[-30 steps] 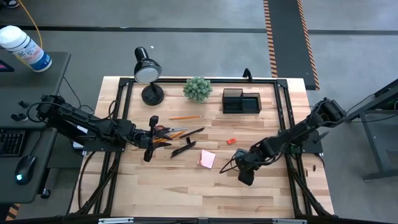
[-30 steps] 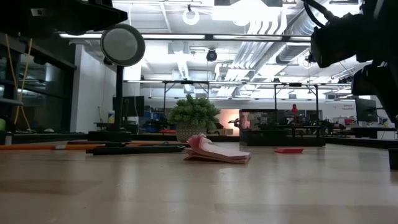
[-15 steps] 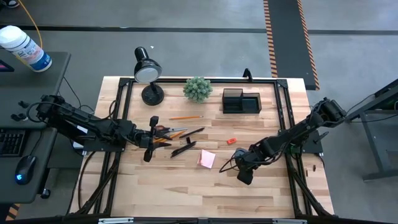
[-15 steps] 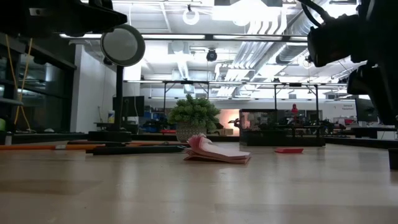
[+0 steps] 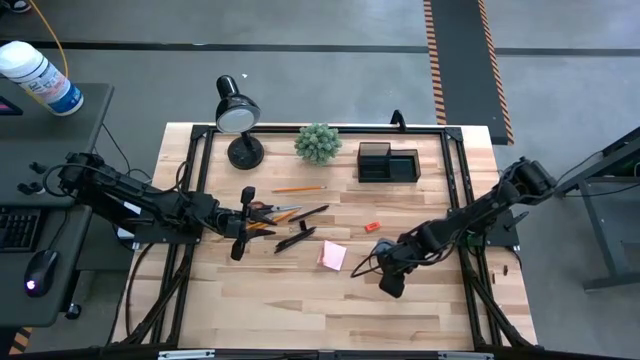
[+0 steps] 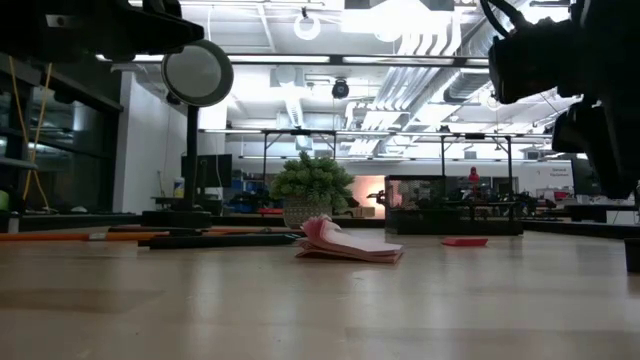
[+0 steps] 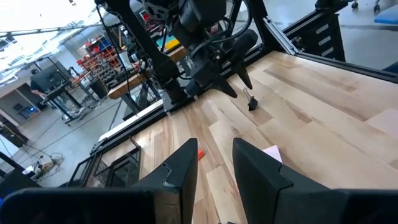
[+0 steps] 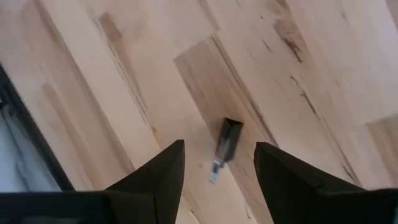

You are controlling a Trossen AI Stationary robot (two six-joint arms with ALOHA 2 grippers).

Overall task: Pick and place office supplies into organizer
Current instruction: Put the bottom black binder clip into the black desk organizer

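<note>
**Right jaws open above a small black piece; left jaws part-open high above the scissors**

Right gripper: jaws about half open and empty, hovering over the bare bench at about 5 o'clock from its centre. Between the two fingers the wrist view shows a tiny black piece with a silvery end, lying flat on the wood, untouched.

Left gripper: jaws partly open, at the 9 o'clock side of the bench, high above the red-handled scissors; they do not grip the scissors.

Supplies outward from the left jaws: a cluster of black pens and orange pencils just beside the scissors; one pencil apart at 12 o'clock of the cluster. The pink sticky-note pad lies near bench centre, its leaves curled up in the low view. A small red eraser sits at 2 o'clock of the pad.

Organizer: black, at the far edge toward 1 o'clock, beside the green plant ball and desk lamp.
</note>
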